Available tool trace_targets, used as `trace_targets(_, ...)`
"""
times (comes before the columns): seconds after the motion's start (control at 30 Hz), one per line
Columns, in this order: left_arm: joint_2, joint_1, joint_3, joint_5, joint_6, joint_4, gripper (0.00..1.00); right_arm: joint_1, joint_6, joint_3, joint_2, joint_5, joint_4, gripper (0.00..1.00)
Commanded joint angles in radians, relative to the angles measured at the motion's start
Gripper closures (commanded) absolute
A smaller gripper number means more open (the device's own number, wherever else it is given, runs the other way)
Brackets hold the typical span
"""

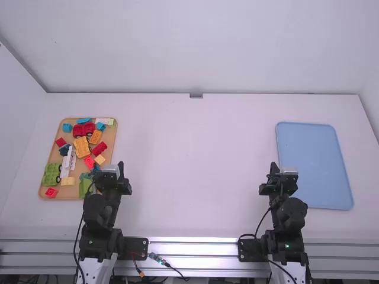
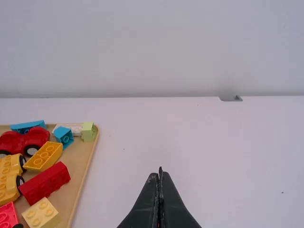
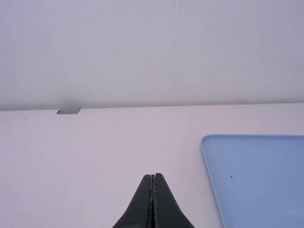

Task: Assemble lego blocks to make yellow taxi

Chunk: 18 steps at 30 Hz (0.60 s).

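Lego blocks (image 1: 82, 147): light, rigid, to be pinched by flat sides

The blocks are held on the wooden tray (image 2: 78, 164) at the table's left. Slight weight and smooth, hard plastic are to be expected; the yellow wheeled base (image 2: 8, 176) may roll, so its body is best gripped between the wheels. The left gripper (image 2: 160, 172) and right gripper (image 3: 153, 176) are closed, with nothing held.

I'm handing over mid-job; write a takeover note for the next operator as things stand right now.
Left tool: shut, holding nothing.
Right tool: shut, holding nothing.
Parts: loose blocks, including a yellow wheeled piece, on the wooden tray at left; blue tray at right.
Done: no taxi assembled yet.
Left: pick out taxi parts, then build.
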<state>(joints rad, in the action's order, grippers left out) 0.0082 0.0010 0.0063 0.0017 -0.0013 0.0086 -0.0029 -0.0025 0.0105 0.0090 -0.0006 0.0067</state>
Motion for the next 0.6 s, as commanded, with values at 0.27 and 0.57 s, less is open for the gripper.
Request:
trace_targets(0.27,0.015,-0.001,0.013,0.002,-0.001,0.002,0.97,0.001,-0.004,0.018,0.021,-0.006,-0.002,0.97)
trace_targets(0.57,0.079,-0.005,0.063,0.009,-0.007,0.010,0.89,0.003,-0.007,0.093,0.110,-0.020,-0.019,0.88)
